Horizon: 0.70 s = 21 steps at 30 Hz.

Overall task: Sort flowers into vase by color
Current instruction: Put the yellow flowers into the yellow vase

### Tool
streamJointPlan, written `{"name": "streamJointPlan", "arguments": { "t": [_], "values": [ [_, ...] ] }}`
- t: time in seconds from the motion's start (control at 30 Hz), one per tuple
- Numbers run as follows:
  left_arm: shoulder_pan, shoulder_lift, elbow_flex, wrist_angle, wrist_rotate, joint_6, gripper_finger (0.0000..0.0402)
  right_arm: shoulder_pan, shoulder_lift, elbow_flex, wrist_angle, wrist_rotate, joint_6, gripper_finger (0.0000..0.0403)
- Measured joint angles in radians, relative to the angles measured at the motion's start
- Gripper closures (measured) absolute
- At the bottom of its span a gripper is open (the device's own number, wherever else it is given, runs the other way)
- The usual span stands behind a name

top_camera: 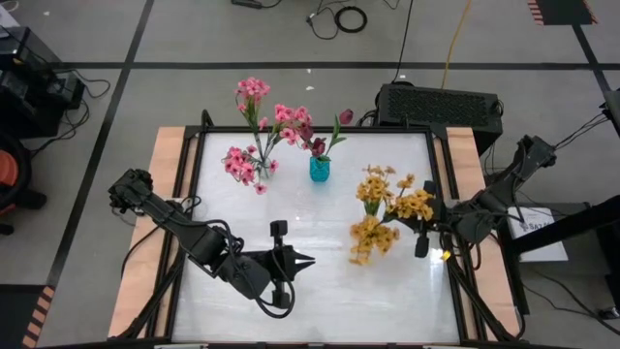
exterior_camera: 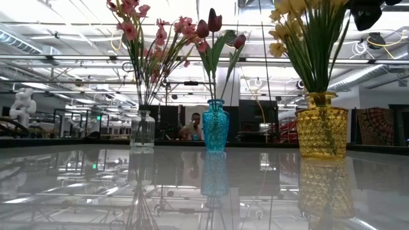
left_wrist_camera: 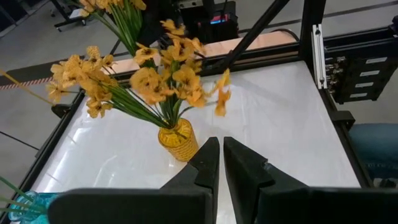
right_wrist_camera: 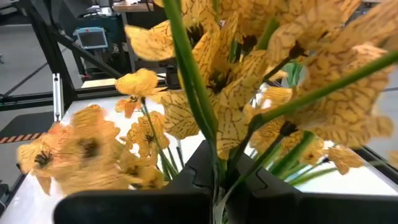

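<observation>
Yellow-orange flowers [top_camera: 386, 208] stand in a yellow glass vase [exterior_camera: 321, 124] on the table's right half; the vase also shows in the left wrist view [left_wrist_camera: 177, 140]. Pink flowers [top_camera: 254, 126] stand in a clear vase [exterior_camera: 142, 130] at the far left. Dark magenta blooms [top_camera: 318, 145] stand in a teal vase [top_camera: 320, 171]. My right gripper [top_camera: 424, 226] is among the yellow flowers, shut on a green stem [right_wrist_camera: 210, 134]. My left gripper [top_camera: 302, 260] is shut and empty over the table's near middle, pointing toward the yellow vase. My right gripper pinches a green stem of the yellow flowers [right_wrist_camera: 214, 163] between its two fingers, high up among the blooms and above the vase. The fingers come level from the table's right side and lie across the stem. The stem's lower end is hidden by other flowers.
The glossy white table top [top_camera: 320, 291] lies bare in front of the vases. Black frame rails [top_camera: 441, 174] and wooden strips [top_camera: 165, 194] border the table's left and right edges. A black box [top_camera: 441, 105] sits behind the far right corner.
</observation>
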Motion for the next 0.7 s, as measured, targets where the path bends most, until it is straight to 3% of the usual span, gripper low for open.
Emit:
{"name": "streamJointPlan", "arguments": {
  "t": [0.33, 0.7],
  "values": [
    [0.000, 0.000, 0.000, -0.002, 0.001, -0.002, 0.0371, -0.004, -0.023, 0.000, 0.089, -0.046, -0.078, 0.0399],
    [0.000, 0.000, 0.000, -0.002, 0.002, -0.005, 0.0371, -0.024, 0.015, 0.000, 0.046, -0.052, -0.029, 0.0399]
  ]
}}
